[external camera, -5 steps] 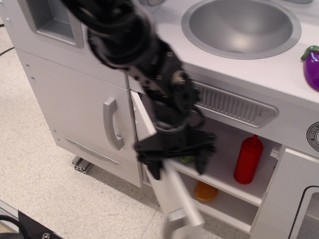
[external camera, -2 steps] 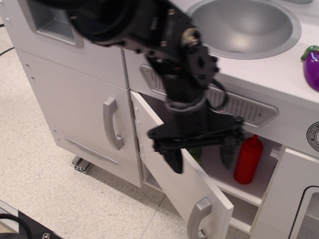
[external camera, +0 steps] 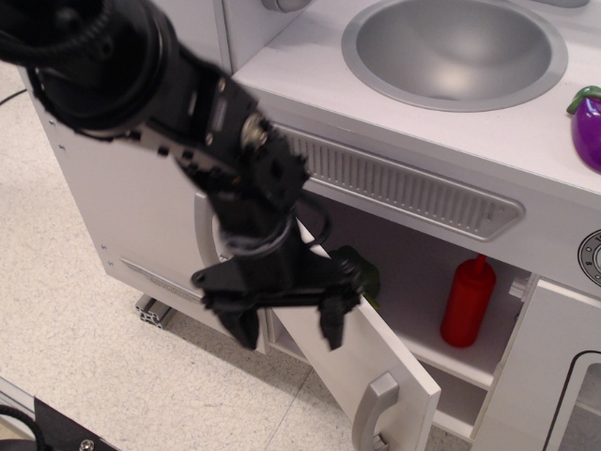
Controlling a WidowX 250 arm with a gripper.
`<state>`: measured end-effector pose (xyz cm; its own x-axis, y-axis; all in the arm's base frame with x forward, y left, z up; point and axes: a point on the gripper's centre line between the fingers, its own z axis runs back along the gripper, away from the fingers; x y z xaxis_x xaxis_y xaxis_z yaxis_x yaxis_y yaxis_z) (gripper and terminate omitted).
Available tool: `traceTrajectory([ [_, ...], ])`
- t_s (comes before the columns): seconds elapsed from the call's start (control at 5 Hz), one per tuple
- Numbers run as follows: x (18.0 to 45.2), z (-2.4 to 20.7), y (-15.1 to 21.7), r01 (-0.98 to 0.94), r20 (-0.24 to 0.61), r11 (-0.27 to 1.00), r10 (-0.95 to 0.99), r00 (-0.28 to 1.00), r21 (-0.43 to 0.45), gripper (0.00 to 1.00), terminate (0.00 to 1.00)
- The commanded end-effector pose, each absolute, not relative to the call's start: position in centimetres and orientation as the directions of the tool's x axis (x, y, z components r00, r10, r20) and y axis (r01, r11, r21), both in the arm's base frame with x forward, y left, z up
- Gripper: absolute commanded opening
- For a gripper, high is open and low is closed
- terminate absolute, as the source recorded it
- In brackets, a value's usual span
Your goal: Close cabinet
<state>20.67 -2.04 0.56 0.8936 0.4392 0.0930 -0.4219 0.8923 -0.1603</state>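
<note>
The white cabinet (external camera: 413, 282) under the sink stands open. Its flat white door (external camera: 362, 362) swings out toward me, hinged on the left, with a small grey handle (external camera: 374, 409) near its free edge. My black gripper (external camera: 286, 329) hangs in front of the door's hinge side with its two fingers spread apart and nothing between them. I cannot tell whether it touches the door. Inside, a red bottle (external camera: 468, 301) stands on the inner shelf (external camera: 446, 362), and a dark green thing (external camera: 364, 272) shows just behind the gripper.
The grey sink bowl (external camera: 455, 52) sits in the counter top above, with a purple eggplant (external camera: 590, 127) at the right edge. My arm (external camera: 141, 85) covers the taller door to the left. A black-outlined oven panel (external camera: 573, 404) stands at the lower right. Speckled floor (external camera: 84, 357) lies below.
My arm and gripper have moved left and down, from in front of the cabinet opening to the door's hinge side. The door stays open at about the same angle as 0.4 s ago.
</note>
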Motion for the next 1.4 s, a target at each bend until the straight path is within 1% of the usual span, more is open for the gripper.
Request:
traceTrajectory([
  [0.0, 22.0, -3.5, -1.3, -0.451, 0.162, 0.887, 0.461, 0.872, -0.096, 1.00, 0.00],
  [0.2, 23.2, -5.5, -2.2, -0.487, 0.167, 0.870, 0.492, 0.854, -0.076, 1.00, 0.00],
  [0.4, 24.5, -5.9, -3.6, -0.533, 0.168, 0.841, 0.541, 0.824, -0.096, 1.00, 0.00],
  [0.6, 26.1, -5.6, -5.3, -0.579, 0.153, 0.804, 0.594, 0.790, -0.137, 1.00, 0.00],
  [0.8, 27.9, -5.8, -6.6, -0.619, 0.158, 0.767, 0.641, 0.751, -0.170, 1.00, 0.00],
  [1.0, 29.7, -5.9, -7.4, -0.652, 0.176, 0.731, 0.682, 0.710, -0.202, 1.00, 0.00],
  [1.2, 30.8, -6.3, -7.7, -0.672, 0.185, 0.709, 0.705, 0.684, -0.217, 1.00, 0.00],
])
